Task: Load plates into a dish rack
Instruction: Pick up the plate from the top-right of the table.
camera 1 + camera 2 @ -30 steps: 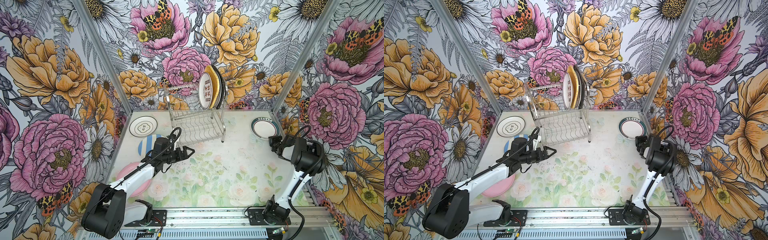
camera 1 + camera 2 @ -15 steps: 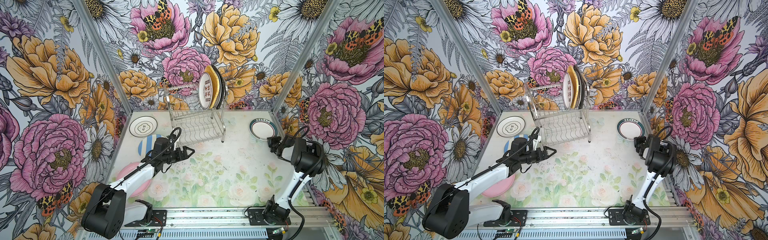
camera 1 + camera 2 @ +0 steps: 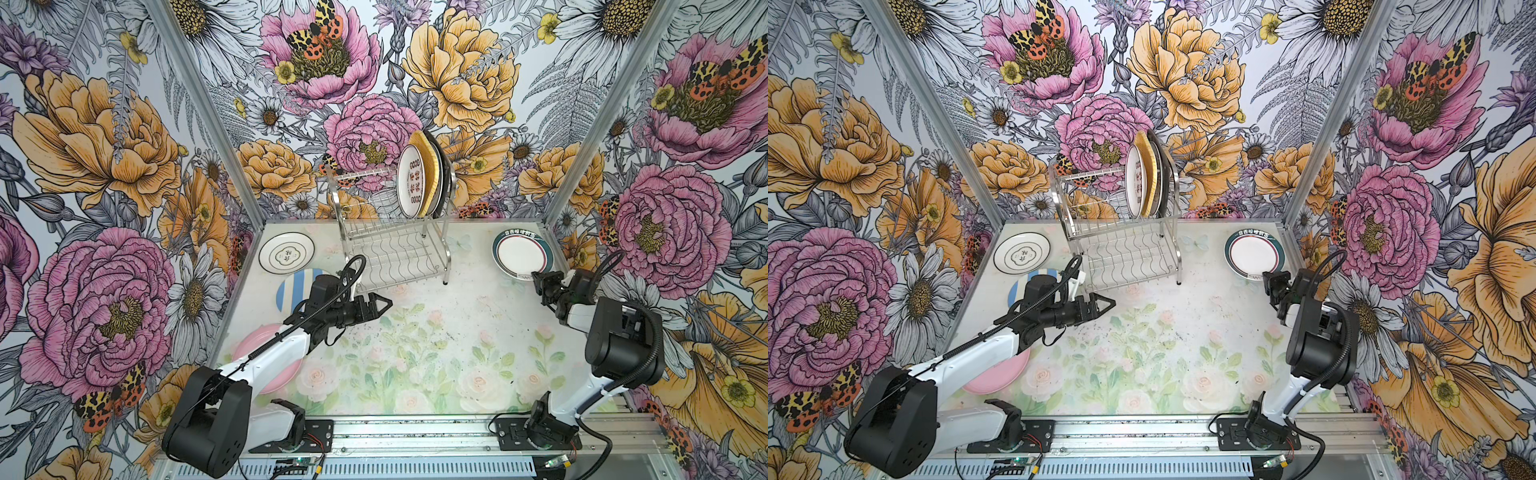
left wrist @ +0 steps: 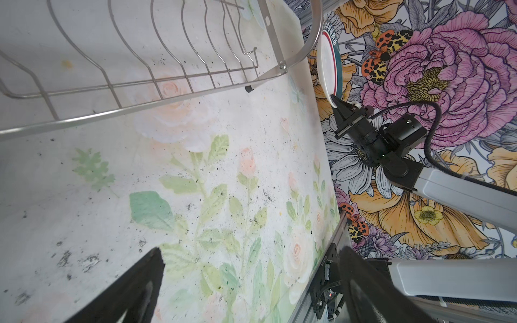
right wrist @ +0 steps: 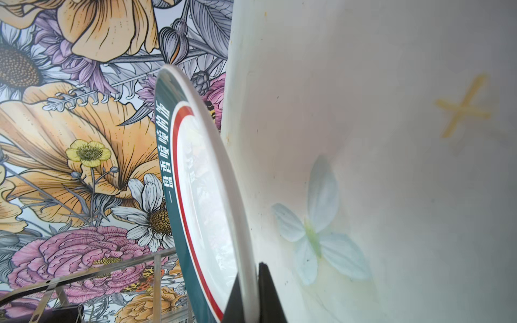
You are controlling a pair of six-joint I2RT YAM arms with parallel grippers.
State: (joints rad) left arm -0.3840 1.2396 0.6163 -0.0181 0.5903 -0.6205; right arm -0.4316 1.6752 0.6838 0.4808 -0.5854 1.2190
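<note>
The job looks about half done. Several plates stand on edge in the upper tier of the dish rack [image 3: 395, 245]: a white patterned plate [image 3: 411, 183] in front, a yellow plate [image 3: 432, 166] behind it, and dark ones at the back. Four plates are left to load. The right fingers [image 5: 270, 302] pinch the near rim of a green-rimmed plate [image 3: 523, 253], tilting it up at the table's [image 3: 415, 353] far right corner. Whether its far edge touches the table I cannot tell. The left fingers [image 3: 376, 305] are spread wide and empty, in front of the rack. A white ringed plate [image 3: 286, 252], a striped plate [image 3: 291, 289] and a pink plate [image 3: 262, 345] lie flat along the left side, untouched.
</note>
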